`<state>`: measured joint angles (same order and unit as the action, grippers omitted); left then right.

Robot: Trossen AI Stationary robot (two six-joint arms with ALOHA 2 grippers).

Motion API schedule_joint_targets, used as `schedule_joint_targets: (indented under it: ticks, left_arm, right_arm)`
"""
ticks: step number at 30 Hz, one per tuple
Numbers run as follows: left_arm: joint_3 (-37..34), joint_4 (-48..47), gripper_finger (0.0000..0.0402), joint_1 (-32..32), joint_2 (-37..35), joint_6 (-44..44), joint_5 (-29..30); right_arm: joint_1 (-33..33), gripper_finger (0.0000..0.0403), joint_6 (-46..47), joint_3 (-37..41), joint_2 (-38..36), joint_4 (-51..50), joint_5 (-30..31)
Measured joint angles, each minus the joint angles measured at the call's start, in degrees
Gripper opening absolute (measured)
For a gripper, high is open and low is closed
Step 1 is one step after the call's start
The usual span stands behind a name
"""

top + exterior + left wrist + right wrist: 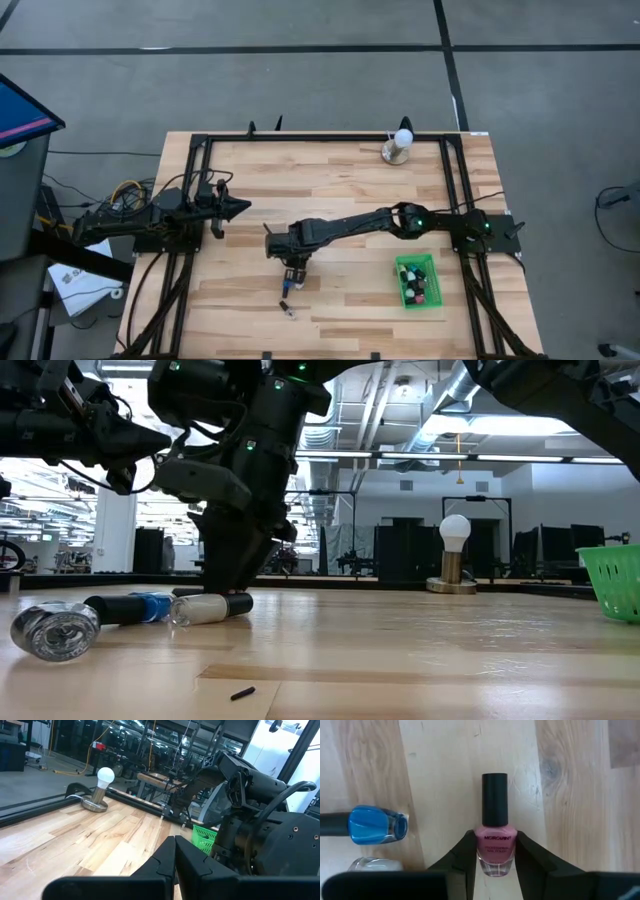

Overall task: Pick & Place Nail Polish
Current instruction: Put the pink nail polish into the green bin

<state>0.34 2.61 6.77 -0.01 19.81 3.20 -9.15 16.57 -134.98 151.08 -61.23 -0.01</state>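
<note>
A pink nail polish bottle (495, 842) with a black cap lies on the wooden table (350, 200) near its middle. My right gripper (495, 838) points steeply down over it and is shut on its body; in the high view it shows as my right gripper (293, 277). Beside it lie a blue bottle (377, 825) and a clear one (375, 865). The low view shows the blue bottle (150, 606), a clear bottle (205, 608) with a dark cap and a third bottle (55, 630) lying on their sides. My left gripper (238, 208) waits shut at the left, level above the table. My right gripper pinches the pink bottle's glass body (481, 845) between its two fingers (462, 855), one on each side. The fingers come from above, pointing steeply down, and lie across the bottle. The bottle lies flat on the table; its black cap (494, 795) sticks out beyond the fingertips.
A green basket (438, 280) holding several small bottles stands at the near right of the table. A white ball on a round metal base (398, 146) stands at the far right. A black frame (300, 138) runs along the table's edges.
</note>
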Motion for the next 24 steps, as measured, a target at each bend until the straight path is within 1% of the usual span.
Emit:
schedule_joint_targets:
  ticks: [9,11,17,19,21,24]
  left_arm:
    - [0.00,0.00,0.0001,0.00,0.00,0.00,0.00]
    - [0.00,0.00,0.0001,0.01,0.00,0.00,0.00]
    - [0.00,0.02,0.0001,-0.01,0.00,0.00,0.00]
    - [0.00,0.02,0.0001,0.01,0.00,0.00,0.00]
    - [0.01,0.05,0.0001,0.00,0.00,0.00,0.00]
    - [0.00,0.08,0.0001,0.01,0.00,0.00,0.00]
  right_arm:
    - [0.01,0.0090,3.82,0.19,-1.31,-0.36,-0.22]
    - [-0.01,0.0090,4.44,0.41,-2.12,-2.81,-0.47]
    - [-0.23,0.0090,6.32,0.33,-4.21,-5.23,-0.57]
    - [-0.46,0.0090,6.45,0.47,-5.41,-8.20,-0.43]
    - [-0.69,0.0090,6.98,0.29,-6.02,-8.03,-0.22]
    - [-1.44,0.0090,7.56,0.43,-7.61,-11.32,-0.17]
